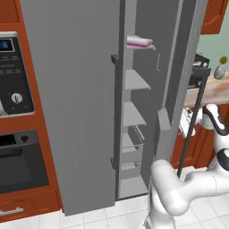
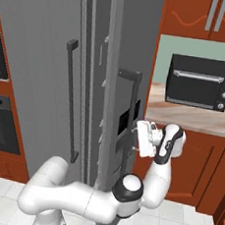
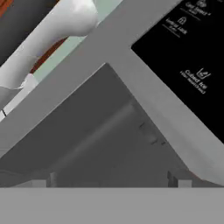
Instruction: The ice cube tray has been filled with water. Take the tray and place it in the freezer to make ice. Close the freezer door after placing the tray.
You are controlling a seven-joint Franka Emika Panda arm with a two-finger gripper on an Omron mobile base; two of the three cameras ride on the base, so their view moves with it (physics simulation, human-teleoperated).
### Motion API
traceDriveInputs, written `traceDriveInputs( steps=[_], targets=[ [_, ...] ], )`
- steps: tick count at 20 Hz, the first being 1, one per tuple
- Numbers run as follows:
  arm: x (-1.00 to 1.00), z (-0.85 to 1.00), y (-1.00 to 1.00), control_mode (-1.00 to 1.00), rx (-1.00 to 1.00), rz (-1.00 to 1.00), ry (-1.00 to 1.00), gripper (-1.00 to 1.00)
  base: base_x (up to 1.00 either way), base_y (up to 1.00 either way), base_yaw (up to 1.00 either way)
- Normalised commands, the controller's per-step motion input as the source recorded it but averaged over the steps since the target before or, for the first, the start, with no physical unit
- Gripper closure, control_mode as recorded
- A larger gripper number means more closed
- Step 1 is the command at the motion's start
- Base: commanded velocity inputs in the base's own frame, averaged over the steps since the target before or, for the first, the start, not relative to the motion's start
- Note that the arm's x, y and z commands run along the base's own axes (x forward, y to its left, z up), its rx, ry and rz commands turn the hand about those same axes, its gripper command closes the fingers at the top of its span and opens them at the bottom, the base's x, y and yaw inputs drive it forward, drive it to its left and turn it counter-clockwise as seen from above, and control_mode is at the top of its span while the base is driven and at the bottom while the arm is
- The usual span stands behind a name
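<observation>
I count one flat pale tray with a pinkish rim [image 1: 139,42], lying on the top shelf inside one tall grey brushed-metal fridge unit [image 1: 71,103]. I make out two grey metal doors: one plain [image 1: 67,89], one narrow with a black display panel [image 2: 128,119]. I tally two dark vertical bar handles [image 2: 70,104] in the right base view. Inside I count three white shelves [image 1: 134,82] and two drawer bins [image 1: 132,143]. On the counter I log one black toaster oven [image 2: 199,82] and one small grey vase with a green sprig [image 1: 219,69]. One black wall oven [image 1: 20,161] and one control panel with a dial [image 1: 13,76] sit to the left.
</observation>
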Motion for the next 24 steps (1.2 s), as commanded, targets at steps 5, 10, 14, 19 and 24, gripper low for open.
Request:
traceDriveInputs(
  steps=[5,10,14,19,24],
  targets=[
    [-0.35,-0.28,0.9,-1.0,0.0,0.19,-0.01,-1.0,0.0,0.0,0.0],
    [-0.16,-0.04,0.69,-1.0,-0.01,0.05,-0.26,-1.0,0.0,0.0,0.0],
    [-0.01,0.0,0.49,-1.0,-0.09,-0.07,-0.43,-1.0,0.0,0.0,0.0],
    [0.05,0.0,0.47,-1.0,-0.25,-0.32,-0.4,-1.0,0.0,0.0,0.0],
    [0.21,0.0,0.33,-1.0,-0.32,-0.55,-0.34,-1.0,0.0,0.0,0.0]
  ],
)
